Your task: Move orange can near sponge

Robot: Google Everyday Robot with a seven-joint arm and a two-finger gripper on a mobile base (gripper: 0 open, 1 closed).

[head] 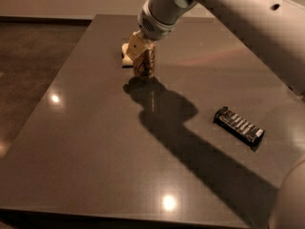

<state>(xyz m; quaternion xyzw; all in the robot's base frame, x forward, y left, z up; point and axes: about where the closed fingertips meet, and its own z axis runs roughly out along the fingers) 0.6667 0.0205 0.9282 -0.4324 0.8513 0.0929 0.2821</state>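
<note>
The orange can (145, 67) stands upright on the dark table (95, 142) at the far middle. The pale yellow sponge (126, 57) lies just behind and left of it, touching or nearly touching, partly hidden by the gripper. My gripper (141, 51) comes down from the upper right and is shut on the upper part of the can, with one cream finger (135, 46) showing on the can's left side. The other finger is hidden behind the can.
A flat black rectangular bar (238, 125) lies on the right side of the table. My arm (228, 13) spans the upper right and casts a long shadow across the middle. The table's left edge borders a dark floor (28, 56).
</note>
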